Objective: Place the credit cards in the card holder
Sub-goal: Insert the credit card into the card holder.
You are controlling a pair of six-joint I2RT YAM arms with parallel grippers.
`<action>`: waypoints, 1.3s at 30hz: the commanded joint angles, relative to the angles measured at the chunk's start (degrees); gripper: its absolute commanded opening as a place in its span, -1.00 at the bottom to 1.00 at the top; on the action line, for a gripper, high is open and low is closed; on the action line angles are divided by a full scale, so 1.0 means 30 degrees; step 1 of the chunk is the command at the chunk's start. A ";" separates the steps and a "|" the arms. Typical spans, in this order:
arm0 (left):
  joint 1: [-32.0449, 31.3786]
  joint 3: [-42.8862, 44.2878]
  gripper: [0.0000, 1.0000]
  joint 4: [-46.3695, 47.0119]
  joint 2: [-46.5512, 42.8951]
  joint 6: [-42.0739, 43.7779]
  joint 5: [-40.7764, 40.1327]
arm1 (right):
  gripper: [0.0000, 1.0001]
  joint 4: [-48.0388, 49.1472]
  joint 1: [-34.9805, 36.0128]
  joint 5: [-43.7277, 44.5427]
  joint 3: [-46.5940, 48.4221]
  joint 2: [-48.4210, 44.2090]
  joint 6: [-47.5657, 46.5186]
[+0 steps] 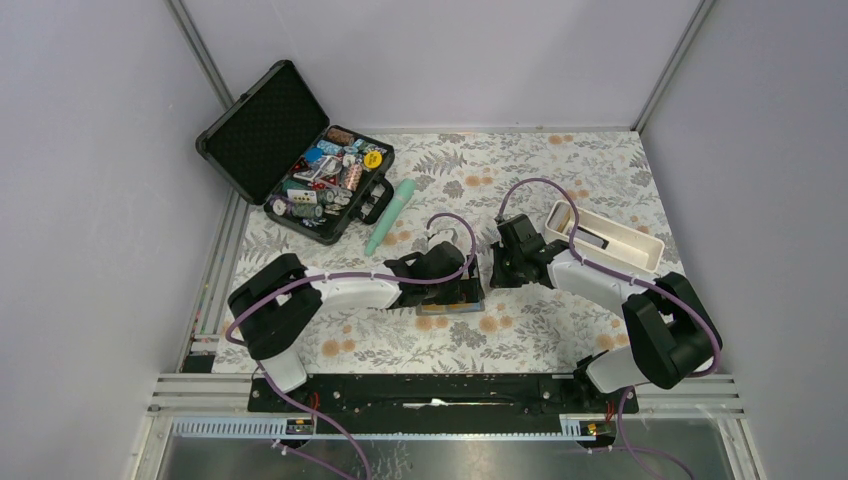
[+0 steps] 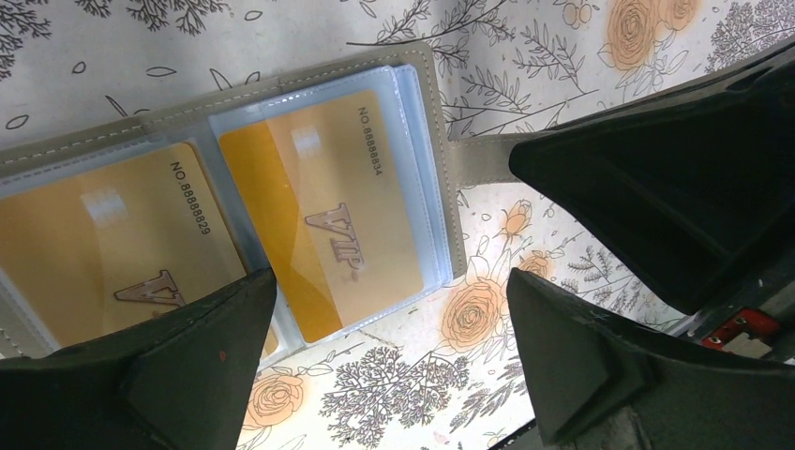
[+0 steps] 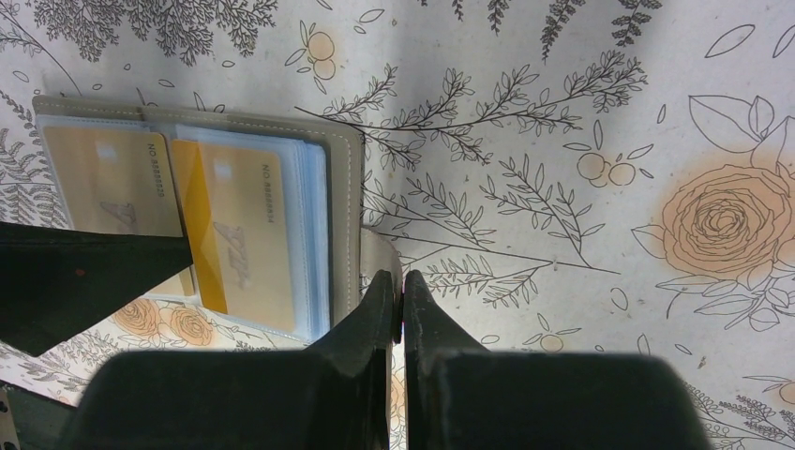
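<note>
Open card holder (image 3: pixel 343 187) runs sideways; left hand (image 2: pixel 389 300) spread, right hand (image 3: pixel 400 286) perhaps pinching strap (image 2: pixel 478 159).

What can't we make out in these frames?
- Top view: card holder mostly covered by the left gripper; only a strip of its cards shows.
- Left wrist view: left card cut off by the left finger and the frame edge.
- Right wrist view: card numbers too small to read; end of the tab hidden between the shut right fingers.
- Any view: whether sleeves behind the front pair hold cards.
</note>
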 commanded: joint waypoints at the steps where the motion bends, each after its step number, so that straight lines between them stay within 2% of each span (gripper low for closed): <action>1: -0.0068 0.0036 0.98 0.1147 0.0181 -0.0318 0.0178 | -1.00 -0.0125 0.0145 0.0443 0.0329 -0.0520 0.0077; 26: -0.0185 0.0789 0.97 0.1463 -0.0224 0.0138 -0.0104 | -1.00 -0.0095 0.0235 0.0415 0.0386 -0.0323 0.0105; 29: -0.0214 0.0669 0.93 0.1732 -0.0140 0.0135 0.0035 | -1.00 -0.0121 0.0235 0.0447 0.0418 -0.0295 0.0061; 33: -0.0242 0.0827 0.76 0.2373 0.0219 0.0191 0.0565 | -1.00 -0.0096 0.0227 0.0409 0.0417 -0.0218 0.0089; 39: -0.0393 0.1250 0.74 0.2145 0.0603 0.0238 0.0731 | -1.00 -0.0113 0.0223 0.0399 0.0422 -0.0170 0.0056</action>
